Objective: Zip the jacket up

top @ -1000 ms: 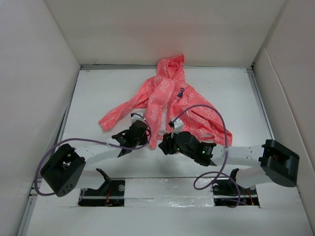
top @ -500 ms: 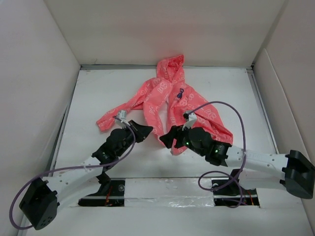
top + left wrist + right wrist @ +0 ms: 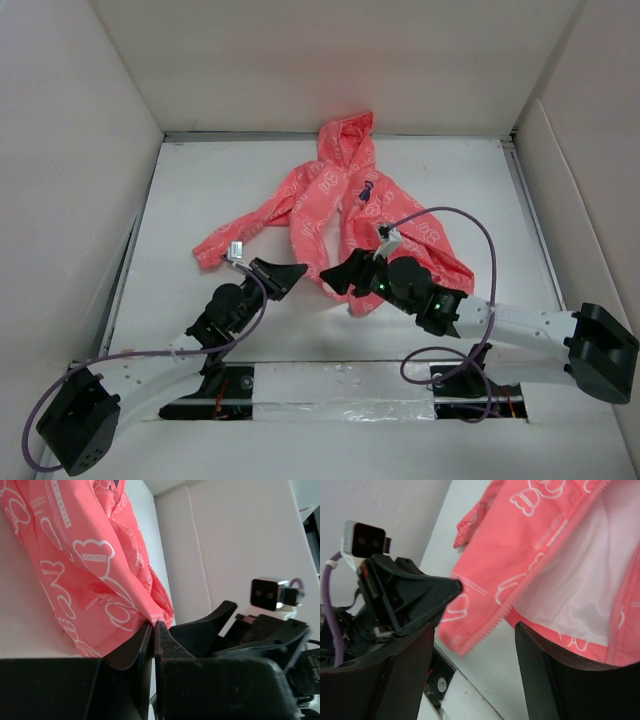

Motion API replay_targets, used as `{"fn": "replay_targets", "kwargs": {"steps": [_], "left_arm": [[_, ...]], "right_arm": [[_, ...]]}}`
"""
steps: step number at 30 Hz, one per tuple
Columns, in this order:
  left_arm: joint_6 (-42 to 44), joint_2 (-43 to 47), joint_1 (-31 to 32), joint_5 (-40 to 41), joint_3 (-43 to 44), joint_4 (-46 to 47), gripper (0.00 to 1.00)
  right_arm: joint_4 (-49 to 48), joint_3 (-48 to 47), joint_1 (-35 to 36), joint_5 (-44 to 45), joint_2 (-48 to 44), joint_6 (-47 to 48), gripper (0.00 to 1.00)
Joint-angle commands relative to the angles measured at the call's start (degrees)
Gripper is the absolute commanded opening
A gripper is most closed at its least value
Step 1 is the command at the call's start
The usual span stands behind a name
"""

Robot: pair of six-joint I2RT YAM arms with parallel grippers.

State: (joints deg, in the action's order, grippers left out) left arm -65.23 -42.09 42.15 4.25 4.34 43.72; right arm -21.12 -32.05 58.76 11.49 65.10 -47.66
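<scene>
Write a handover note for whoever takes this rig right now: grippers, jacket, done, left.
Left gripper: shut, tips at the hem corner of one front panel; can't tell if fabric is pinched.
Right gripper: open, holds nothing, poised at the other panel's hem.
Jacket: on the table, hood at the far end, front open, pale lining showing.
Done: nothing zipped; zipper teeth apart.
Left: join both zipper halves at the hem, then close it upward.
</scene>
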Motion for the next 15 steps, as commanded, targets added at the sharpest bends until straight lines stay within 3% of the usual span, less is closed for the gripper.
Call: {"fn": "replay_targets", "kwargs": {"steps": [1,8,15], "left_arm": [[-1.4,0.7,-0.2,-0.9,-0.6,9.4,0.00],[1.0,0.2,0.3,0.8,-1.2,11.0,0.00],[1.9,-2.8,2.8,2.5,-1.3,13.4,0.00]], "right_arm": [[-6.9,2.9,-0.2,0.1,-0.3,-2.2,0.68],[-6.8,2.9,-0.2,-2.7,1.5,-5.5,0.59],[-13.3,2.6,-0.8,-4.4,3.8,-5.3,0.49]]}}
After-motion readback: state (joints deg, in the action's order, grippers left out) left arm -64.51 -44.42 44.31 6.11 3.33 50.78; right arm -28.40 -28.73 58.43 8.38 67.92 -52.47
